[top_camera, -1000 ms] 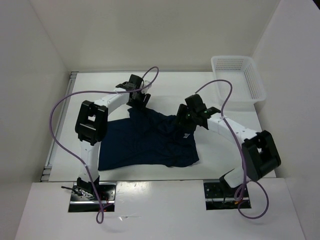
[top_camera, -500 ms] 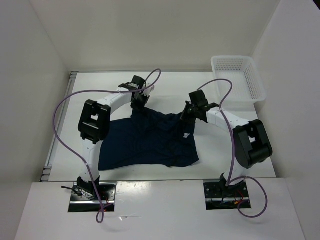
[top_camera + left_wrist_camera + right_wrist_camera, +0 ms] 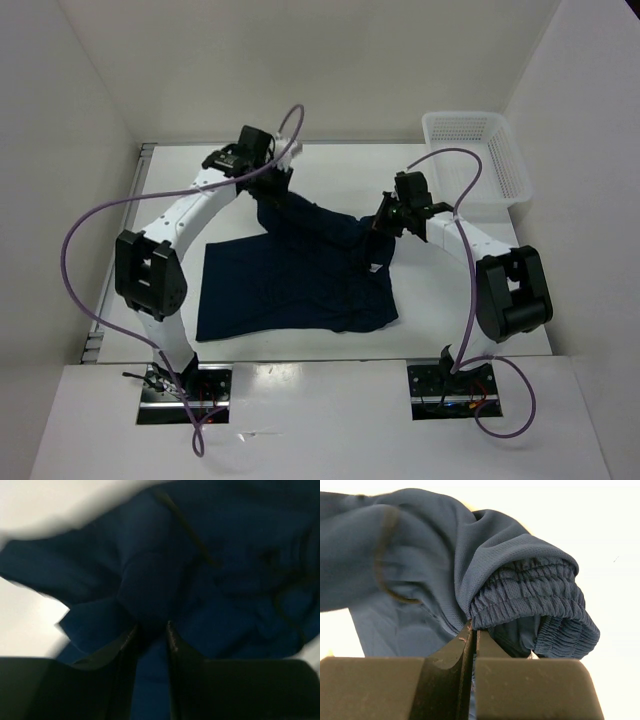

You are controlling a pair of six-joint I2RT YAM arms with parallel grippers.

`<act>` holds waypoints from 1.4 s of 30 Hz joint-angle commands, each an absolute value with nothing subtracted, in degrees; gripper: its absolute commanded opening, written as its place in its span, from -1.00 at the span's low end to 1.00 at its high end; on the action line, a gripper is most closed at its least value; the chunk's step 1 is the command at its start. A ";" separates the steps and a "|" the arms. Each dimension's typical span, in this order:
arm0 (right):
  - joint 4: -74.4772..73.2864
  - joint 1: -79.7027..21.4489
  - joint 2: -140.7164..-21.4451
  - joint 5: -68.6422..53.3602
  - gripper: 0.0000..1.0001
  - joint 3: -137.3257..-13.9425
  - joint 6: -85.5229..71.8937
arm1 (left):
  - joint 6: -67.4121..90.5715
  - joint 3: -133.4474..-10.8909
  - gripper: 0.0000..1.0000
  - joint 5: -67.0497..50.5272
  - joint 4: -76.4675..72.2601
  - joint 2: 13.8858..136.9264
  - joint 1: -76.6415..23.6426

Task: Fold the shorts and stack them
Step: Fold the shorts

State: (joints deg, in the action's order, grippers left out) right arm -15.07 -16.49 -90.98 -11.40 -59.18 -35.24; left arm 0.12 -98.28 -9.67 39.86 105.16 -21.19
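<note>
The dark navy shorts [image 3: 290, 285] lie mid-table, their far edge raised and stretched between both grippers. My left gripper [image 3: 272, 195] holds the far left corner off the table. In the left wrist view its narrow-set fingers [image 3: 151, 627] have blue fabric [image 3: 200, 580] pinched between them, and the thin drawstring [image 3: 187, 530] runs across the cloth. My right gripper [image 3: 380, 225] is at the far right corner. In the right wrist view it [image 3: 472, 630] is shut on the gathered elastic waistband [image 3: 530, 587]. A small white tag [image 3: 372, 270] shows on the right side.
A white mesh basket [image 3: 475, 155] stands at the table's far right corner. White walls enclose the table at the back and both sides. Purple cables loop above both arms.
Both grippers have closed on the shorts' far edge. The left arm has stretched out and pulled its corner up toward the far left. The right gripper has moved slightly back and right.
</note>
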 commanded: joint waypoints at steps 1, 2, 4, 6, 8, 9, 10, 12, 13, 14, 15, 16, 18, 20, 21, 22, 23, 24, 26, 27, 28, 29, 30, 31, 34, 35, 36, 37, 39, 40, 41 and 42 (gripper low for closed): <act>-13.01 -16.44 -90.00 -12.48 -0.99 -58.71 -33.31 | 0.00 -87.56 -0.30 -17.57 54.39 108.37 -23.03; -13.01 -16.44 -90.00 -12.48 -0.99 -58.71 -32.79 | 0.00 -83.28 -0.27 -20.01 57.36 107.76 -23.03; -13.53 -15.91 -89.48 -11.96 -0.99 -58.19 -32.78 | 0.00 -79.73 -0.17 -21.88 60.10 106.18 -23.03; -13.54 -15.91 -89.47 -11.95 -0.99 -58.18 -32.26 | 0.00 -77.53 -0.08 -22.49 63.71 105.56 -23.03; -13.54 -15.38 -89.47 -11.95 -0.99 -57.57 -32.26 | 0.00 -78.04 -0.01 -22.50 66.44 104.95 -23.03; -14.14 -15.38 -89.47 -11.95 -0.99 -57.57 -32.26 | 0.00 -79.18 0.01 -23.46 66.97 104.94 -22.51; -14.15 -15.38 -89.47 -11.95 -0.99 -57.57 -31.73 | 0.00 -83.10 0.01 -24.68 66.97 104.25 -20.67; -14.15 -15.38 -88.95 -11.95 -0.99 -56.96 -31.73 | 0.00 -88.22 0.01 -28.63 65.32 103.36 -18.21; -14.15 -15.38 -88.42 -11.95 -0.97 -56.95 -31.73 | 0.00 -92.24 0.01 -29.44 60.78 102.49 -15.76; -14.15 -15.38 -88.42 -11.95 -0.97 -56.26 -31.73 | 0.00 -93.24 0.05 -29.44 57.43 101.87 -14.60; -14.15 -15.38 -88.42 -11.95 -0.94 -56.25 -31.73 | 0.00 -93.25 0.08 -27.44 50.52 101.87 -13.72; -14.15 -15.38 -88.42 -11.95 -0.94 -55.73 -31.73 | 0.00 -93.25 0.10 -25.42 47.32 101.87 -13.19; -14.15 -15.38 -88.42 -11.95 -0.94 -55.72 -31.73 | 0.00 -92.20 0.20 -21.03 43.08 103.87 -13.18; -14.15 -15.38 -88.42 -11.43 -0.92 -55.72 -31.73 | 0.00 -92.72 0.20 -20.40 41.57 106.86 -13.18; -14.15 -15.38 -88.42 -11.43 -0.92 -55.72 -31.73 | 0.00 -93.33 0.20 -20.39 41.57 110.27 -13.18; -14.15 -15.38 -88.42 -11.43 -0.92 -55.72 -31.73 | 0.00 -94.56 0.20 -19.69 41.57 111.69 -13.18; -14.15 -15.38 -88.42 -11.43 -0.92 -55.72 -31.73 | 0.00 -94.57 0.20 -19.69 40.88 113.10 -13.18; -14.15 -15.38 -88.42 -11.43 -0.92 -55.72 -31.73 | 0.00 -95.35 0.20 -19.69 39.83 115.03 -13.18; -14.15 -15.38 -88.42 -11.43 -0.92 -56.24 -31.73 | 0.00 -95.36 0.20 -16.80 37.89 116.27 -13.18; -14.15 -15.38 -88.42 -11.43 -0.92 -56.25 -31.73 | 0.00 -95.36 0.20 -15.48 36.05 116.28 -13.18; -14.67 -15.38 -87.90 -11.43 -0.92 -56.25 -31.73 | 0.00 -95.36 0.20 -11.90 35.25 116.28 -13.18; -14.68 -15.38 -87.89 -11.43 -0.92 -56.25 -31.73 | 0.00 -95.36 0.20 -10.39 34.03 116.28 -13.18; -14.68 -15.38 -87.89 -11.43 -0.92 -56.25 -31.73 | 0.00 -95.36 0.20 -8.89 33.40 116.28 -13.18; -14.68 -15.38 -87.89 -11.43 -0.92 -56.25 -31.73 | 0.00 -94.84 0.20 -7.22 32.88 116.28 -13.18; -14.68 -15.38 -87.89 -11.43 -0.89 -55.63 -31.73 | 0.00 -94.83 0.20 -9.30 34.18 117.15 -13.18; -14.68 -15.38 -87.89 -10.90 -0.89 -55.63 -31.73 | 0.00 -95.53 0.20 -12.01 36.89 118.55 -13.18; -14.68 -15.38 -87.89 -10.90 -0.89 -55.63 -31.73 | 0.00 -96.06 0.20 -13.08 38.39 119.52 -13.18; -14.68 -15.38 -87.89 -10.90 -0.87 -55.63 -31.73 | 0.00 -96.76 0.14 -13.88 39.89 121.71 -13.18; -15.21 -15.38 -87.89 -10.90 -0.84 -55.63 -31.73 | 0.00 -96.77 0.12 -15.90 43.06 123.30 -13.18; -15.21 -15.38 -87.28 -10.29 -0.84 -55.63 -31.73 | 0.00 -96.77 0.09 -15.91 43.07 124.01 -13.18; -15.21 -15.38 -87.28 -10.28 -0.84 -55.63 -31.73 | 0.00 -95.90 0.09 -16.69 43.68 124.01 -13.18; -15.21 -15.38 -87.28 -10.28 -0.84 -55.63 -31.21 | 0.00 -95.19 0.09 -16.70 43.68 124.01 -13.18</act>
